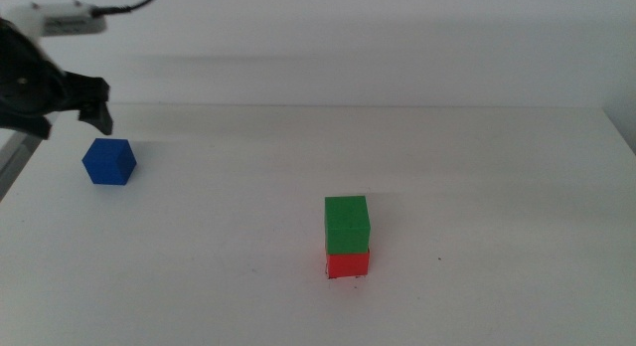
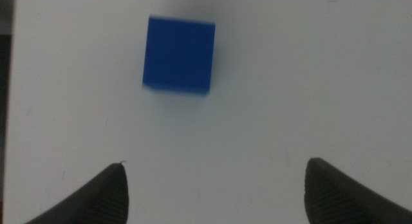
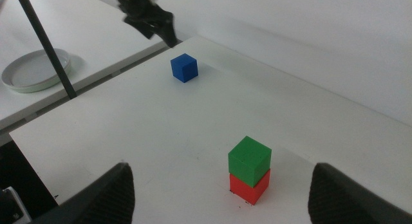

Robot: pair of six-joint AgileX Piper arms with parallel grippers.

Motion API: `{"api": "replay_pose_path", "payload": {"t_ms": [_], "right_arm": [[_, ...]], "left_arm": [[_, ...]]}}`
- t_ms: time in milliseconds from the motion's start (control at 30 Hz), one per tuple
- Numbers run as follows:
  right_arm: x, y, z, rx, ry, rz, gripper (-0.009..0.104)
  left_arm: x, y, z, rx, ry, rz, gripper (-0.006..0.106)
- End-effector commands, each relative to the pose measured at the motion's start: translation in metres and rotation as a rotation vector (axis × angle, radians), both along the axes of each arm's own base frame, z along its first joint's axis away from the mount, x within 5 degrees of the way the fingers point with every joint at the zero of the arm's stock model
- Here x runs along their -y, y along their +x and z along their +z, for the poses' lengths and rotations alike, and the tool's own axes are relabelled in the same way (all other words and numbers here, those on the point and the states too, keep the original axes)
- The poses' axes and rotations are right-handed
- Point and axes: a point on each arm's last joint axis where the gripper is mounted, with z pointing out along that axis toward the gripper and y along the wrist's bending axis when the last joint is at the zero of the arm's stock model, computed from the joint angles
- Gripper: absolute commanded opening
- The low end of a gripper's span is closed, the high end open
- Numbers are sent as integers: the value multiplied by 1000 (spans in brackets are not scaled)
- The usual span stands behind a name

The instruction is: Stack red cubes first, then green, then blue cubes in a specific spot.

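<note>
Above the far left of the table, the left gripper (image 1: 96, 109) hangs with its jaws spread wide and empty, just beside the blue cube (image 1: 108, 162), which rests on the table (image 1: 477, 167) untouched. Well apart, toward the middle, the green cube (image 1: 347, 224) already sits on the red cube (image 1: 348, 262). Only blue remains to be stacked. The right gripper (image 3: 222, 195) waits back, also wide open.
</note>
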Motion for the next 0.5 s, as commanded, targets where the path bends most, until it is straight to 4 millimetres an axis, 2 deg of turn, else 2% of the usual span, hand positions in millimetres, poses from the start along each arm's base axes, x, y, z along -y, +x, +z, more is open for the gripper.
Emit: {"api": "replay_pose_path", "payload": {"t_ms": [0,100,233,467], "right_arm": [[0,0,1,17,3,1,93],[0,0,1,17,3,1,93],[0,0,1,17,3,1,93],[0,0,1,19,5,1,93]], "left_arm": [[-3,19,-12,-1,6,-34,94],[-6,43,-24,4,5,-35,94],[-9,66,-43,-46,4,-51,94],[-13,82,-68,-63,23,-52,94]]}}
